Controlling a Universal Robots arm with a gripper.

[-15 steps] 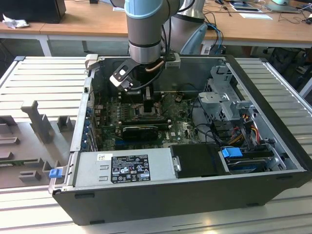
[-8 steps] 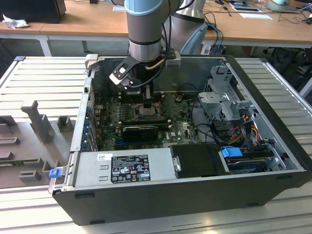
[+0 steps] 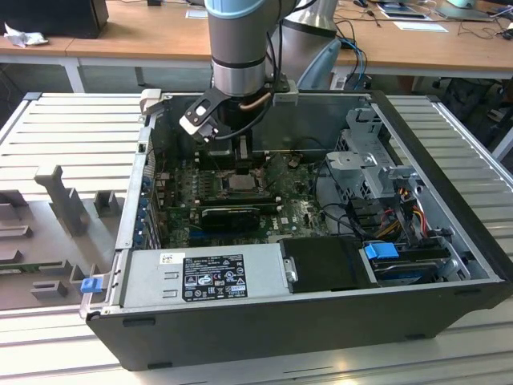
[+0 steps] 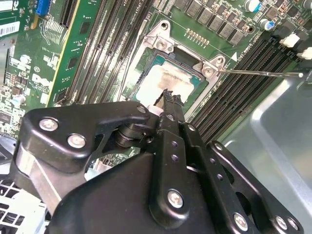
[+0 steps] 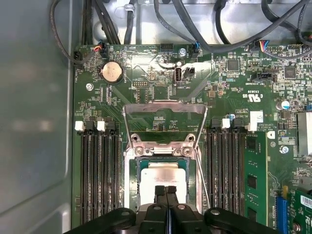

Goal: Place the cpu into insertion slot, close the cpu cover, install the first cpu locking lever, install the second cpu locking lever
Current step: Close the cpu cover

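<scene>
**Setting.** An open computer case (image 3: 321,329) lies on its side on a grey slatted table (image 3: 72,128). Wooden desks (image 3: 144,36) stand behind it, and grey fixture blocks (image 3: 68,200) sit on the table at the exterior view's left.

**Arm.** The arm (image 3: 238,48) descends almost vertically into the case from the far side. The gripper (image 3: 240,154) hangs just above the middle of the motherboard (image 3: 296,212). In both wrist views its two black fingertips (image 5: 160,191) are pressed together with nothing between them. The gripper (image 4: 168,95) is poised over one edge of the cpu (image 4: 163,78). Whether the tips touch the chip cannot be told.

**Case contents.** A labelled power supply (image 3: 200,277) lies along the near wall, and a metal drive cage (image 3: 369,152) with cables is at the exterior view's right. On the board, the cpu (image 5: 163,175) lies flat inside the insertion slot (image 5: 138,170), pale metal top upward, with black memory slots (image 5: 100,175) on either side. The cpu cover (image 5: 163,106) stands swung open on its hinge, clear of the chip, with the green board visible through its window. A thin wire locking lever (image 4: 258,73) juts free from a corner of the socket. A coin battery (image 5: 111,71) sits beyond the cover.
</scene>
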